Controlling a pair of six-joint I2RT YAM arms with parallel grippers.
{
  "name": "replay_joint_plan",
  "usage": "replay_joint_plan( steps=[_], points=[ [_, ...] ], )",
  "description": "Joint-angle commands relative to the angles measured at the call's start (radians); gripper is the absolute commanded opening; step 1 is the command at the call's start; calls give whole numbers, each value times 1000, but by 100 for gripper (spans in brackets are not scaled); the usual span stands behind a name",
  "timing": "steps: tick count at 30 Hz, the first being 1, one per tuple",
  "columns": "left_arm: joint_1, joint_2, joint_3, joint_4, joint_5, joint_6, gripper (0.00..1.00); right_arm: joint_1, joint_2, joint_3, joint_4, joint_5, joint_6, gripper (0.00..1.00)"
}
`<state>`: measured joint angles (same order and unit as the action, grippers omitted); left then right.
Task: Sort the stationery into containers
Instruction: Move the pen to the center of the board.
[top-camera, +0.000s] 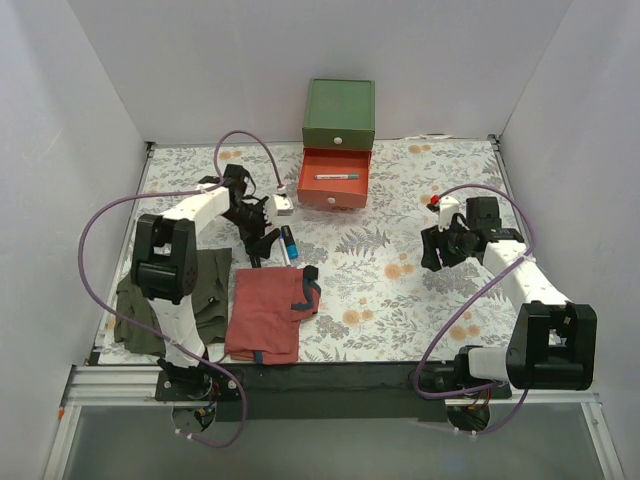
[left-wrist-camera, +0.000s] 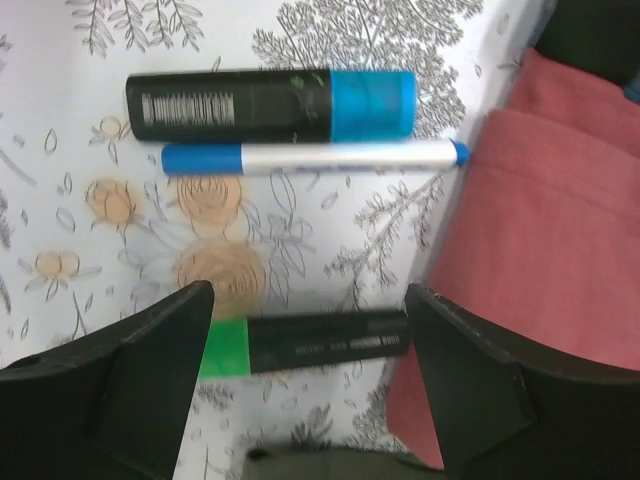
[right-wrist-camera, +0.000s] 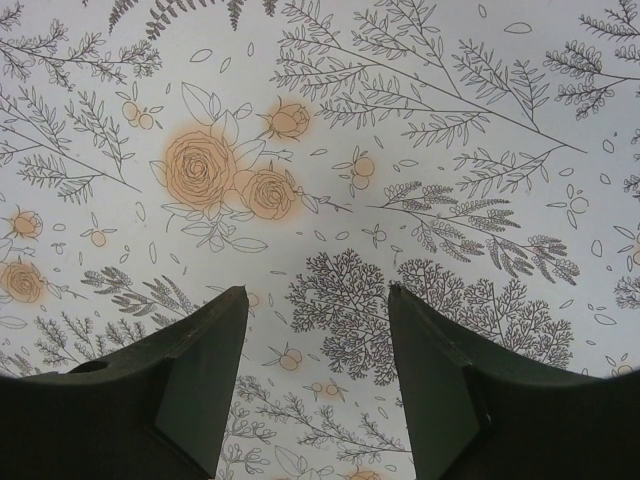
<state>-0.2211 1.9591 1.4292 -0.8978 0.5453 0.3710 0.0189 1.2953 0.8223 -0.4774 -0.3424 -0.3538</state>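
Floral cloth (top-camera: 400, 290) covers the table, boxed in by plain white walls. The left gripper (left-wrist-camera: 310, 300) hangs low over it with its fingers spread wide and nothing held. A green-capped marker (left-wrist-camera: 300, 345) lies flat on the cloth in the gap between them.

That marker's long axis runs from one finger towards the other, not across the gap. By my reading, a straight close would squeeze it end to end. The wrist probably needs a turn before the pinch.

Just past the fingertips lies a blue pen (left-wrist-camera: 310, 157) with a silver barrel. Touching or nearly touching its far side is a thicker blue-capped marker (left-wrist-camera: 270, 105). Both lie parallel to the marker below.

A folded red cloth (left-wrist-camera: 560, 250) lies at the right of all three, with its edge at or just under the marker's black end. An olive cloth (top-camera: 205, 290) sits beside the left arm.

Farther back the orange drawer (top-camera: 335, 180) stands pulled out from the green chest (top-camera: 339, 110). One thin pen (top-camera: 337, 176) lies across it.

The right gripper (right-wrist-camera: 317, 295) is also spread and empty, over bare print. It is well apart from the markers, so the left arm is much the nearer one.
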Motion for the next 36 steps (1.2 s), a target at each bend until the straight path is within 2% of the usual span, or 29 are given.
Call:
replay_joint_plan(
  steps=[1, 3, 5, 6, 7, 8, 9, 13, 19, 30, 36],
  points=[
    [25, -169, -90, 109, 94, 48, 79, -7, -13, 4, 17, -13, 3, 67],
    [5, -161, -83, 129, 67, 39, 74, -7, -8, 11, 17, -12, -2, 67],
    [-35, -126, -12, 91, 41, 42, 60, -5, -10, 12, 17, -7, -4, 67],
    [-41, -118, 5, 83, 50, 42, 58, -7, -10, 12, 16, -6, -4, 67],
    [-49, -111, 28, 71, 60, 51, 52, -7, -11, 9, 17, -6, -5, 67],
    [-53, -86, 49, 39, 73, 75, 29, -5, -16, 2, 19, -7, -5, 67],
    [-60, -69, 91, 22, 76, 78, 22, -5, -21, -5, 20, -7, -4, 67],
    [-87, 29, 189, -61, 62, 53, 6, -5, -31, -12, 22, -3, -2, 68],
    [-95, 57, 163, -27, 62, 35, 0, -7, -50, -15, 19, 19, -2, 67],
    [-107, 81, 106, 3, 47, 11, 0, -7, -24, 0, 17, 10, -10, 67],
    [-127, 86, 73, 74, 54, -13, 0, -7, -8, 18, 14, 16, -14, 68]
  ],
)
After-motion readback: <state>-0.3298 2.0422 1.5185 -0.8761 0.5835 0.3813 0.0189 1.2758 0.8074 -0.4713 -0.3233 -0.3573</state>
